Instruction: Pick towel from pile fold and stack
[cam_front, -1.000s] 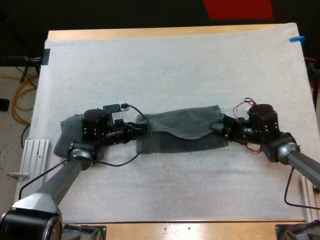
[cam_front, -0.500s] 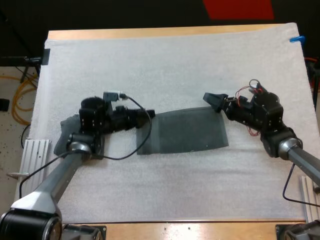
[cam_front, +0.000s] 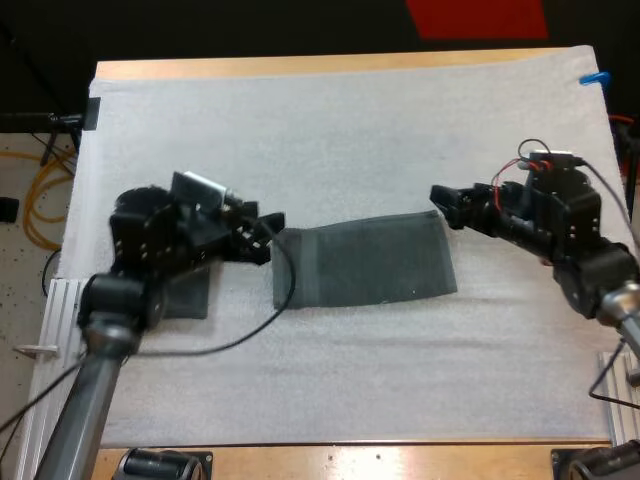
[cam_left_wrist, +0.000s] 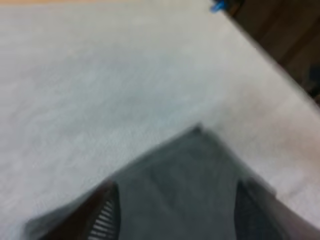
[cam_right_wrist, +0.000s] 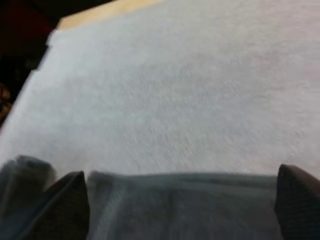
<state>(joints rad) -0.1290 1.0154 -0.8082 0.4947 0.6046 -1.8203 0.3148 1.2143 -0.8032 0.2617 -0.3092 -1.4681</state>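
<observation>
The grey-green towel (cam_front: 365, 260) lies flat (apparently folded double), left jaws and right jaws both spread apart.

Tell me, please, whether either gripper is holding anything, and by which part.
Nothing is held. The left gripper and the right gripper are both open, and the folded towel lies flat between them, ungripped.

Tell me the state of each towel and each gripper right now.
Folded towel: lying flat on the mat, held by neither gripper.
Second towel: flat on the mat, partly hidden.
Left gripper: open, at the folded towel's left edge.
Right gripper: open, at its far right corner.
</observation>
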